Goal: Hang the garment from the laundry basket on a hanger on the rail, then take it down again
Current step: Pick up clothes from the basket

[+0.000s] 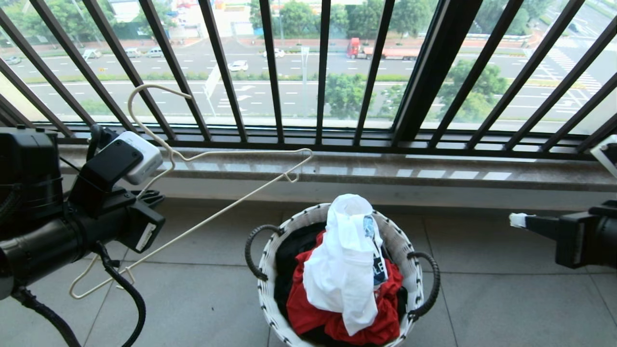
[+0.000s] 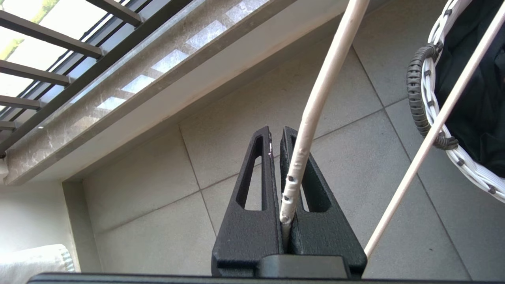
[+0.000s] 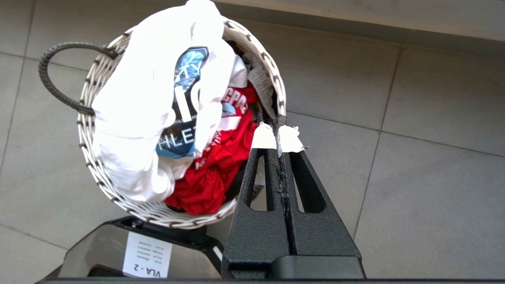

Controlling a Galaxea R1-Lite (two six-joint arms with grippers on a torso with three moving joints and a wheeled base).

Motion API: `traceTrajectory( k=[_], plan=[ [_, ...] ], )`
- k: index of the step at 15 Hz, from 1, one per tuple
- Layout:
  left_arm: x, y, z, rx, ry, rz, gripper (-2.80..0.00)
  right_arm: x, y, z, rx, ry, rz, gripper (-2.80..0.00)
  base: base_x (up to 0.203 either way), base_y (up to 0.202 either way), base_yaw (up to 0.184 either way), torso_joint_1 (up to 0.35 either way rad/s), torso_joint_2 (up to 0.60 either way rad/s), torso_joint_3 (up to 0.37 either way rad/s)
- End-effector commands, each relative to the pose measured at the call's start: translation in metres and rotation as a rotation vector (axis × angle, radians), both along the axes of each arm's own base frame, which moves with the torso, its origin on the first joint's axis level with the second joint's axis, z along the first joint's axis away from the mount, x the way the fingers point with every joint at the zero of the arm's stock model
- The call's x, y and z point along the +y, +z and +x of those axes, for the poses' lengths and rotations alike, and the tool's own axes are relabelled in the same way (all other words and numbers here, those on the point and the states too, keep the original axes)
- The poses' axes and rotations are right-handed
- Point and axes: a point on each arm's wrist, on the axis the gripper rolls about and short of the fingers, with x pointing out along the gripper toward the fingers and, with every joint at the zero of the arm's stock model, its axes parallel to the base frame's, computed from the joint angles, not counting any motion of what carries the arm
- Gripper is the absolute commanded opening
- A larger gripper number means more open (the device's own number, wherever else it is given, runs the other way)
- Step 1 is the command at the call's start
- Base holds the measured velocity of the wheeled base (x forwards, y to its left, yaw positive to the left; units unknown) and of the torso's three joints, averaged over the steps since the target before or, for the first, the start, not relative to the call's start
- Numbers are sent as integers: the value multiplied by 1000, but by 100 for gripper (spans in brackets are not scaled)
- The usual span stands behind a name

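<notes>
Left hand (image 2: 276,136), nearest my camera, clenched on the cream hanger (image 1: 226,202), which I hold steady. White garment (image 1: 344,262) heaped atop a red cloth (image 1: 313,308) in the laundry basket (image 1: 270,294) on the floor. Right hand (image 3: 278,138), clenched and empty, hovers just beside the basket; I judge it must open, then pinch the uppermost fold.

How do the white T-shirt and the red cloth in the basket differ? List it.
The white T-shirt lies on top, heaped above the laundry basket rim; the red cloth sits beneath it, lower. The T-shirt bears a dark blue print; the red cloth shows white lettering. Both are crumpled in the same basket, untouched by either claw.
</notes>
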Motion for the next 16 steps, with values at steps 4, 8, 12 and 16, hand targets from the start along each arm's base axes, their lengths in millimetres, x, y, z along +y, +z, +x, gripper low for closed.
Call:
traceTrajectory(
  k=[4,8,12,16],
  plan=[
    [7,-2,5,4,37,18,-280,77,-28,118,154,104,-60,-280,0,0,0,0,0,0],
    [11,-1,5,0,53,22,-280,134,-30,143,150,186,-101,-280,0,0,0,0,0,0],
    [22,1,9,-7,102,34,-280,165,-30,148,185,242,-134,0,0,0,0,0,0,0],
    [21,-1,13,7,103,39,-280,189,-33,140,249,276,-189,0,0,0,0,0,0,0]
  ],
)
